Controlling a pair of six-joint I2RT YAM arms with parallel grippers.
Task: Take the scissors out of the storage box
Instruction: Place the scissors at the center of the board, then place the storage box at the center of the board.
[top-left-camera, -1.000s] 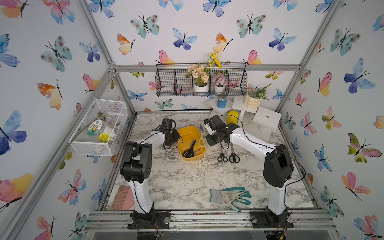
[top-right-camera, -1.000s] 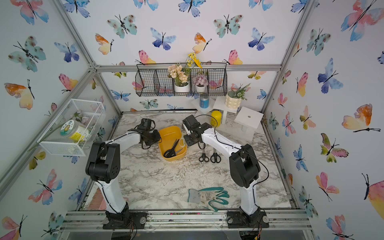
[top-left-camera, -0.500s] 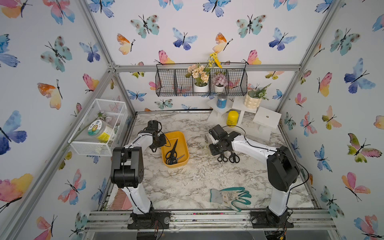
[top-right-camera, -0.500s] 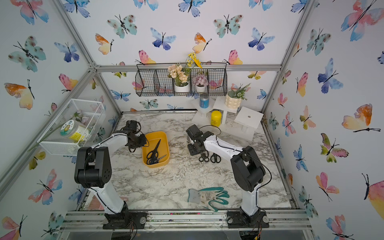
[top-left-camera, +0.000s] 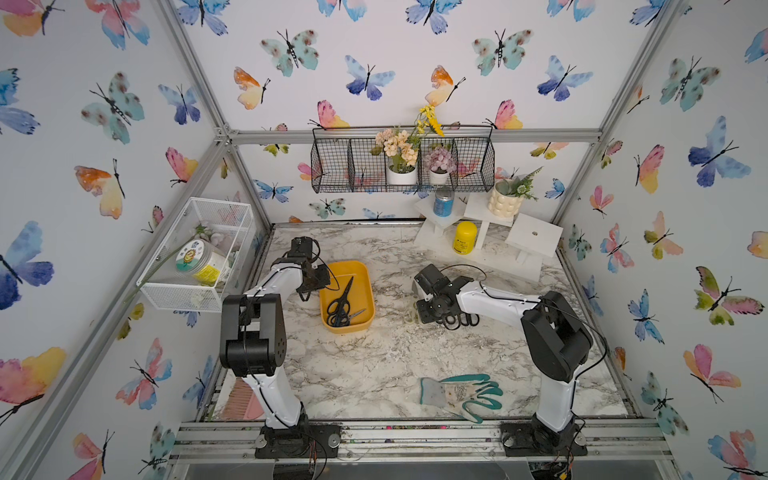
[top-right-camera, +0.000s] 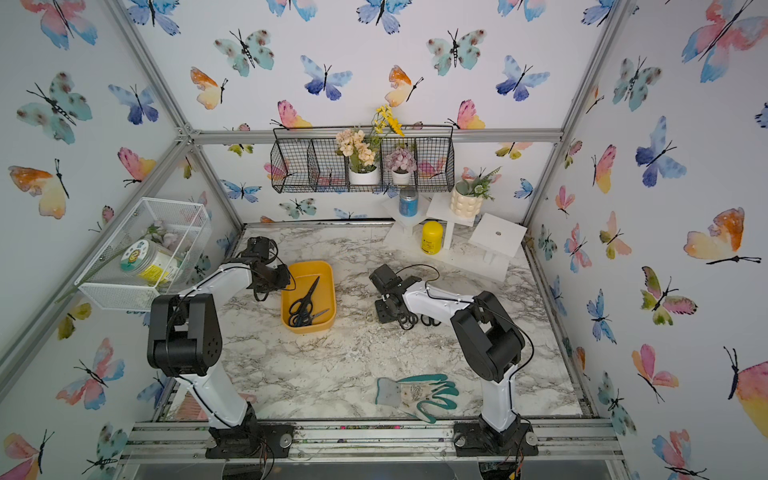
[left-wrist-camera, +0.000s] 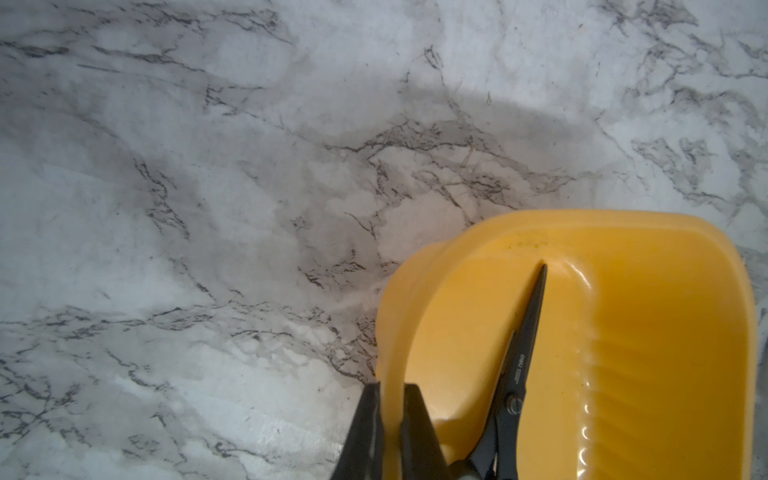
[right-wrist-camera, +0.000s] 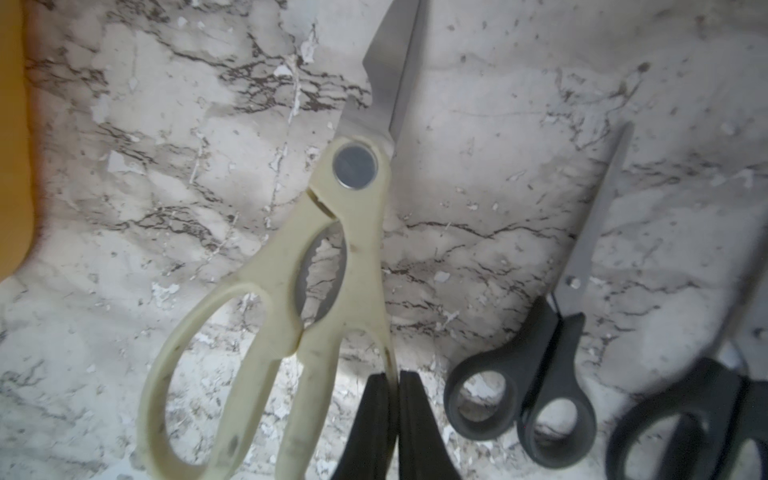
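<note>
Low, left gripper (left-wrist-camera: 390, 388) astride box rim (left-wrist-camera: 582, 218)

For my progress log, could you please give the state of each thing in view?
box: on table, at least two scissors inside.
boxed scissors: lying in box, large pair closed.
cream shears: out of box, blades closed, handle gripped.
black scissors: two pairs on table, out of box.
left gripper: shut on box wall.
right gripper: shut on cream shears.

One storage box (top-left-camera: 362, 277) holds two pairs of scissors (top-left-camera: 340, 301). Right of it on the table (top-left-camera: 374, 365) lie three more: one cream-handled shears (right-wrist-camera: 332, 257) and two dark-handled pairs (right-wrist-camera: 536, 374). Far back stand three flowerpots (top-left-camera: 401, 175) and two canisters (top-left-camera: 464, 237).
</note>
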